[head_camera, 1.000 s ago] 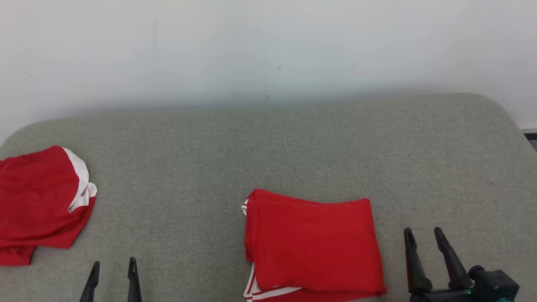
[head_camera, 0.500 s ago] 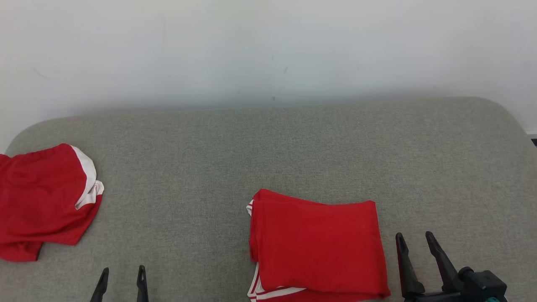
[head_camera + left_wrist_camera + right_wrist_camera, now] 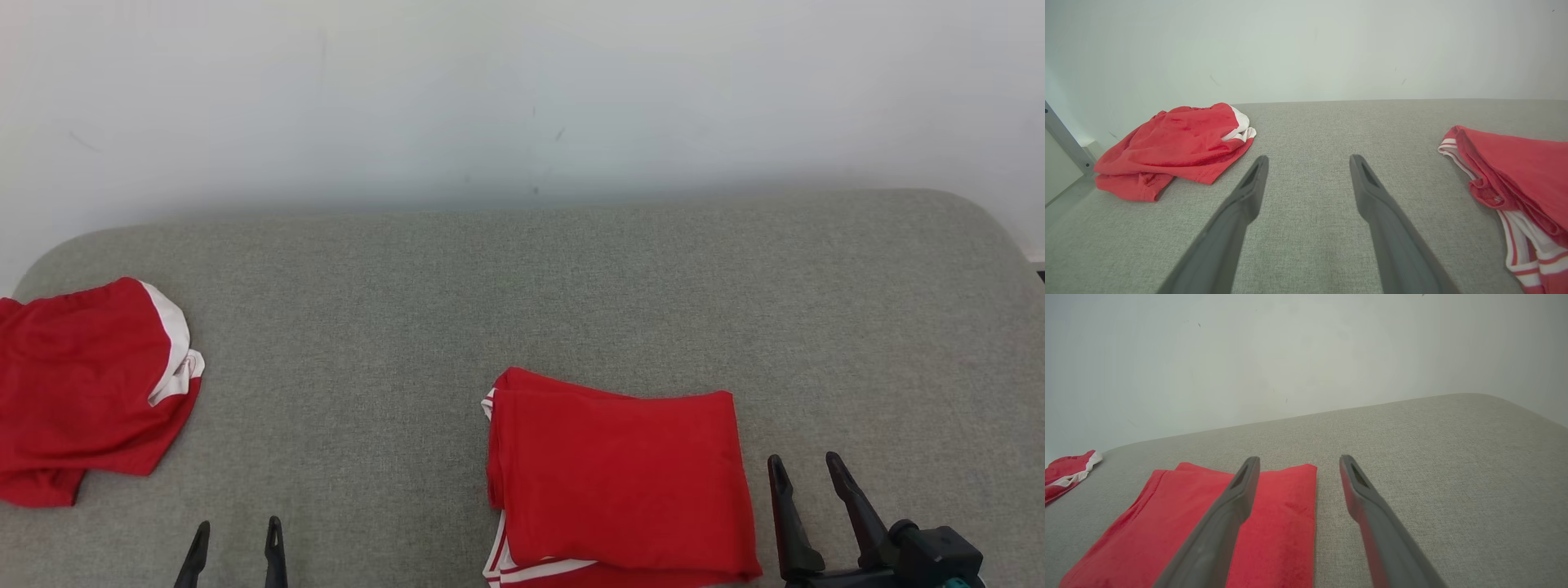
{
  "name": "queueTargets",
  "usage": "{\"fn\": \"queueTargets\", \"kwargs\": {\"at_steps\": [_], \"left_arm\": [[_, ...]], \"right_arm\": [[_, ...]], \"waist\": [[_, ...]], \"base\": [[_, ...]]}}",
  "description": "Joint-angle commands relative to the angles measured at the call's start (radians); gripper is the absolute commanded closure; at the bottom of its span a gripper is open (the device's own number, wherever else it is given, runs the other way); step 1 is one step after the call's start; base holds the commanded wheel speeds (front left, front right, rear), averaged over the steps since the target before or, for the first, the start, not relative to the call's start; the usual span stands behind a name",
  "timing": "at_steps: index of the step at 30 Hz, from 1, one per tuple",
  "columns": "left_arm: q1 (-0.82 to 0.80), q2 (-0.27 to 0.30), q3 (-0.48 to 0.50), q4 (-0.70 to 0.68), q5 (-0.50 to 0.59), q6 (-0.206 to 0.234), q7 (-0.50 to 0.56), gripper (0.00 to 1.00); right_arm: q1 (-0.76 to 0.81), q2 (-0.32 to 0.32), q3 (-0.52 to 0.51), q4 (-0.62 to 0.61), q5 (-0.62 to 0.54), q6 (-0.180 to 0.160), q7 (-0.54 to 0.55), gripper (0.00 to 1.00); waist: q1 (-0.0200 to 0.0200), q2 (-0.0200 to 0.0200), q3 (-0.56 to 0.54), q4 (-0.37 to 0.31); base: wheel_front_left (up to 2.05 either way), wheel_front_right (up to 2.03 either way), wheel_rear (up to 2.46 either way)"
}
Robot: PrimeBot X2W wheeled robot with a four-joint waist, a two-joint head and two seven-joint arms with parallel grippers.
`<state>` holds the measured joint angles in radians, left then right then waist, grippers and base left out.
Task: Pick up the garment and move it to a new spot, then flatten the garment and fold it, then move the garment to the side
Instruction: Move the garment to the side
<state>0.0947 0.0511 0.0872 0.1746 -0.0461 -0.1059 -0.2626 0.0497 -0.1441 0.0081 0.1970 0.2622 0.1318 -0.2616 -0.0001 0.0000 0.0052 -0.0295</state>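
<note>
Dark-fingered, your right hand [image 3: 802, 459] stands wide and empty just beside the right edge of the folded red garment [image 3: 620, 482]; your left hand [image 3: 237, 523] gapes too — bare grey surface [image 3: 490, 286] separates it from the crumpled red garment [image 3: 82, 384] at the left edge.

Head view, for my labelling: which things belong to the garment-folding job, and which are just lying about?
Job: folded red garment, mid-table; right gripper beside it, open; left gripper, open, empty.
Lying about, probably: rumpled red garment at the left edge; grey padded table underneath.
</note>
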Motion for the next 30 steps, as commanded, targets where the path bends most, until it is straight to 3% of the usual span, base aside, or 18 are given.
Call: {"fn": "queueTargets", "kwargs": {"at_steps": [1,19,30], "left_arm": [[0.010,-0.001,0.001,-0.004,0.001,0.000,-0.003,0.00],[-0.003,-0.001,-0.008,0.002,-0.002,0.006,-0.003,0.00],[-0.036,-0.001,-0.035,0.008,-0.013,0.004,-0.003,0.00]], "right_arm": [[-0.004,0.003,0.000,0.001,-0.005,-0.003,-0.004,0.00],[-0.070,-0.006,-0.006,0.077,0.002,-0.003,-0.004,0.00],[-0.220,-0.031,0.025,0.344,0.010,-0.003,0.026,0.00]], "waist": [[0.0001,0.0000,0.000,0.000],[0.0001,0.0000,0.002,0.024],[0.0001,0.0000,0.046,0.063]], "base": [[0.00,0.00,0.00],[0.00,0.00,0.00],[0.00,0.00,0.00]]}}
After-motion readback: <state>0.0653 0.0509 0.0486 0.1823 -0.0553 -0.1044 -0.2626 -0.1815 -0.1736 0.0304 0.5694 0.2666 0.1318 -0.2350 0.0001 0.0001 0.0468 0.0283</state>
